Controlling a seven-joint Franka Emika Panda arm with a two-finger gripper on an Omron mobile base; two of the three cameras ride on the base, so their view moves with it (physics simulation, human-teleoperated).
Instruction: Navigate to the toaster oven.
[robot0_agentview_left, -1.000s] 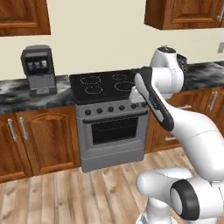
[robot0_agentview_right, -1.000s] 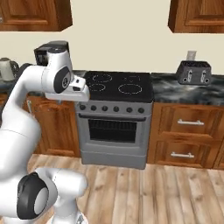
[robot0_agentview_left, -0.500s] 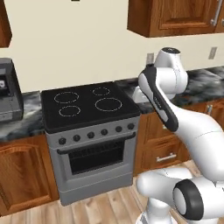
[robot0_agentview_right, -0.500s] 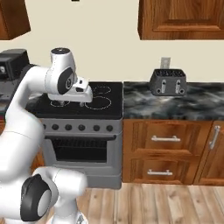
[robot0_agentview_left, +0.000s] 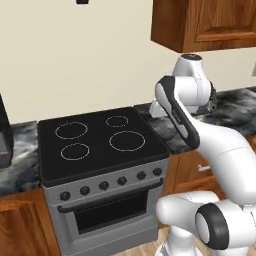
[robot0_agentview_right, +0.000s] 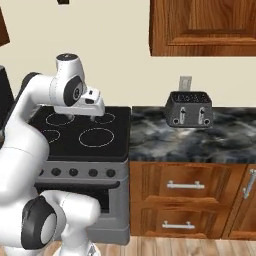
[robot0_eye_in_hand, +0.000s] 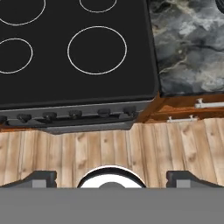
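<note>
The toaster oven is out of view. My gripper (robot0_eye_in_hand: 112, 178) is open, its two dark fingertips (robot0_eye_in_hand: 42, 177) far apart with nothing between them. It hangs above the front of the silver range with black cooktop (robot0_eye_in_hand: 78, 52) and looks down on the cooktop, the knob row and the wooden floor (robot0_eye_in_hand: 109, 148). From the right base view, the gripper (robot0_agentview_right: 95, 107) sits over the range (robot0_agentview_right: 85, 135), close to its right side. In the left base view the arm stands in front of the range's (robot0_agentview_left: 100, 145) right edge.
A small dark toaster (robot0_agentview_right: 189, 109) stands on the dark marble counter (robot0_agentview_right: 200, 140) right of the range. Wooden drawers (robot0_agentview_right: 185, 185) run below it, upper cabinets (robot0_agentview_right: 200, 25) above. A dark appliance (robot0_agentview_left: 4, 135) shows at the left edge.
The whole picture has shifted: the base has driven right and closer, so the range slides left and the small toaster comes nearer the middle. The arm's pose looks the same.
</note>
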